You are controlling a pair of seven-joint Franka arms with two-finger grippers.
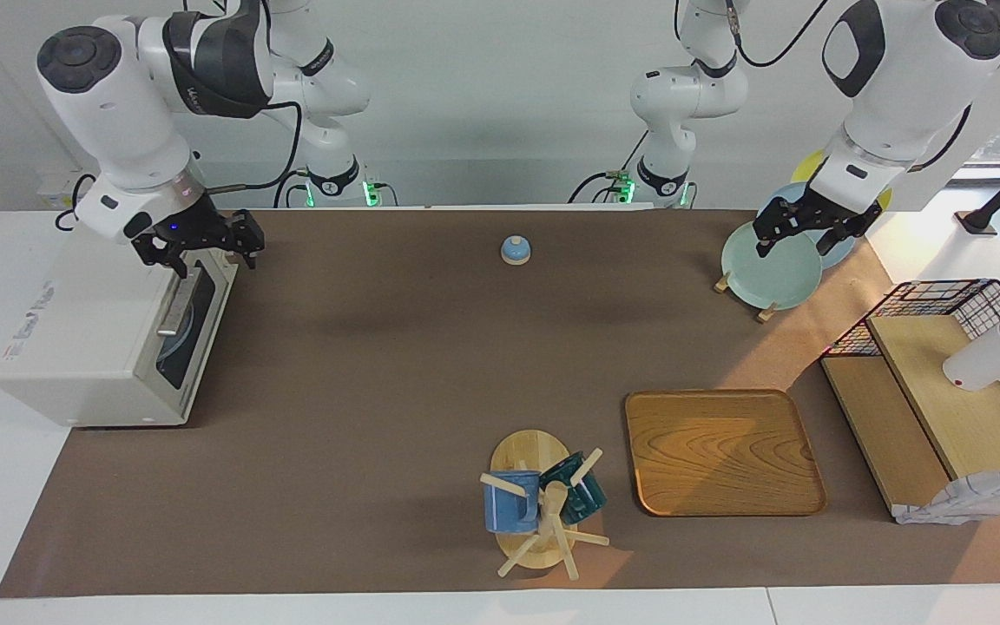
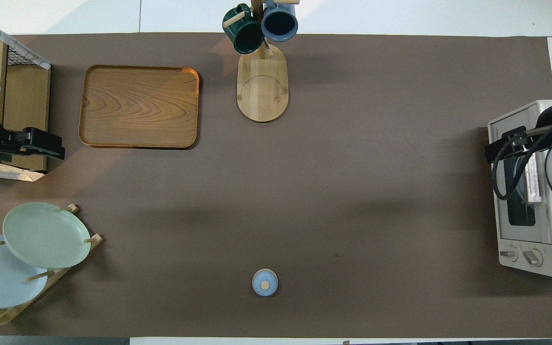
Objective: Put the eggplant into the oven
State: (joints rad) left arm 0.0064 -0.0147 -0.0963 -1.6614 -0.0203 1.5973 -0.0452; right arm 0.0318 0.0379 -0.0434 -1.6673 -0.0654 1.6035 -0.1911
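Oven at table's right-arm end, door shut; eggplant not visible. Right end effector empty, fingers apart, above oven's front top edge. Left end effector fingers apart, waiting over green plate.

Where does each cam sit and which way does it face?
Facing view: high across the table, looking at the robots; both arms show, cut off at the top, right gripper open over the oven, left gripper open over the plate rack.
Overhead view: above the robots' end, looking steeply down; only grippers and forearms show at the side edges.
Shared: oven, tray, mug stand, half a turn apart.
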